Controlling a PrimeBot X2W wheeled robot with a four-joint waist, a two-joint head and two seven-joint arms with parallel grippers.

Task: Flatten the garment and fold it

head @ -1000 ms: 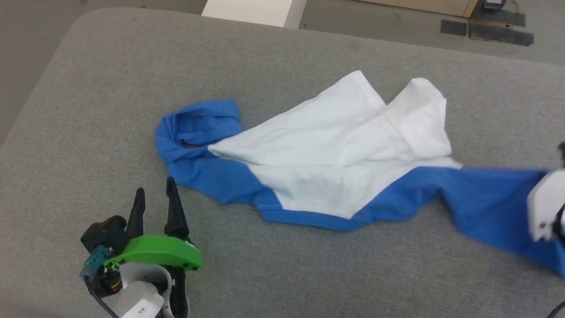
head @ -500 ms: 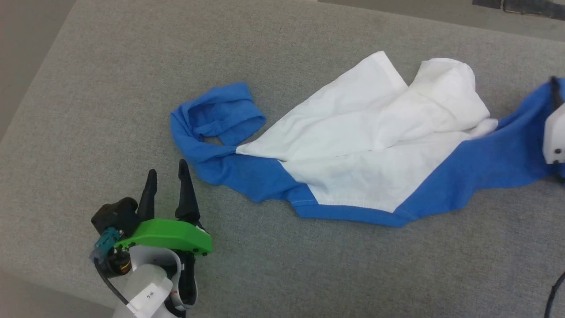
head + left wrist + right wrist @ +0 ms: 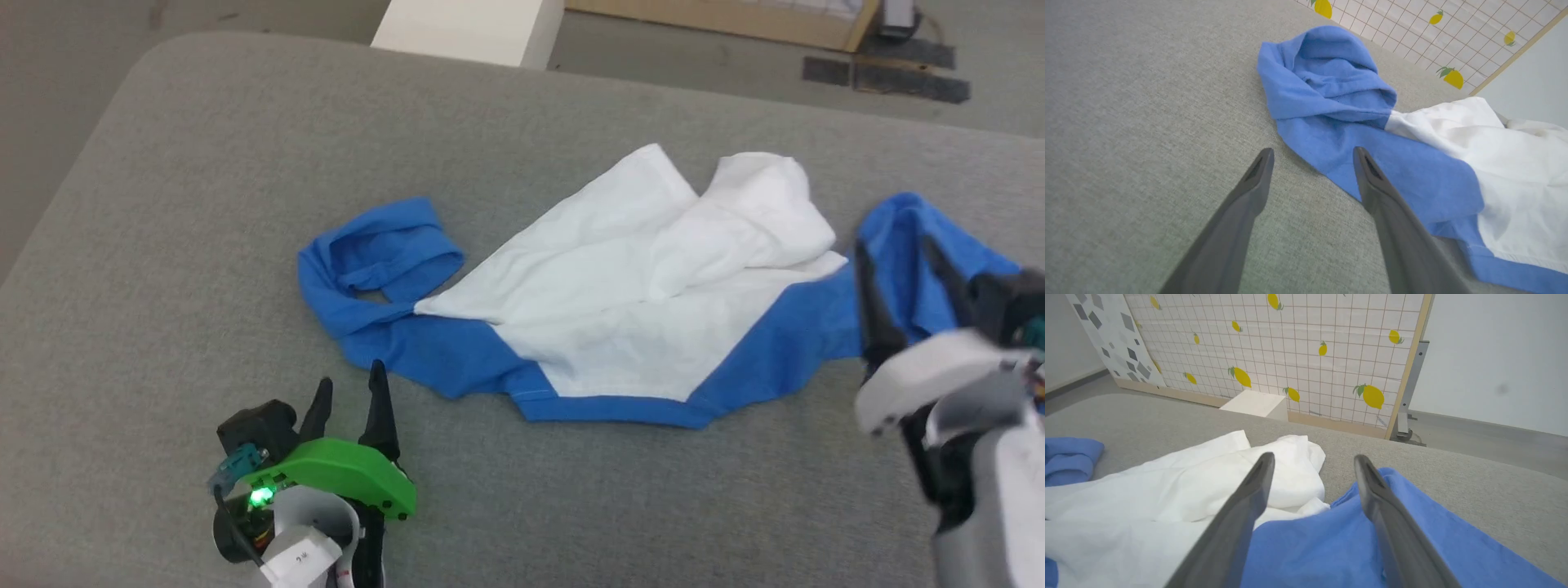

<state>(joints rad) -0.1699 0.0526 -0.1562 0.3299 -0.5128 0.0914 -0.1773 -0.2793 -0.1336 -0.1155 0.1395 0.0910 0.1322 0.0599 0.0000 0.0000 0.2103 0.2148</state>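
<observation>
The garment [image 3: 620,327] lies crumpled on the grey padded table [image 3: 204,204], white body bunched in the middle, one blue sleeve curled at its left end [image 3: 375,253] and the other heaped at the right [image 3: 914,237]. My left gripper [image 3: 351,392] stands open just in front of the left sleeve, its fingers apart from the cloth; the left wrist view shows that sleeve [image 3: 1331,81] beyond the open fingers [image 3: 1257,175]. Over the right blue sleeve [image 3: 1339,543] hovers my right gripper [image 3: 894,257], open, with nothing between its fingers [image 3: 1257,477].
A pale box [image 3: 469,24] stands on the floor behind the table's far edge. Behind it is a tiled panel with lemon prints [image 3: 1298,355] in a wooden frame. The table's rounded left corner [image 3: 147,57] is well away from the left sleeve.
My right gripper has opened and let go of the blue sleeve, which has dropped in a heap at the right. The head camera has shifted. My left gripper has stayed open.
</observation>
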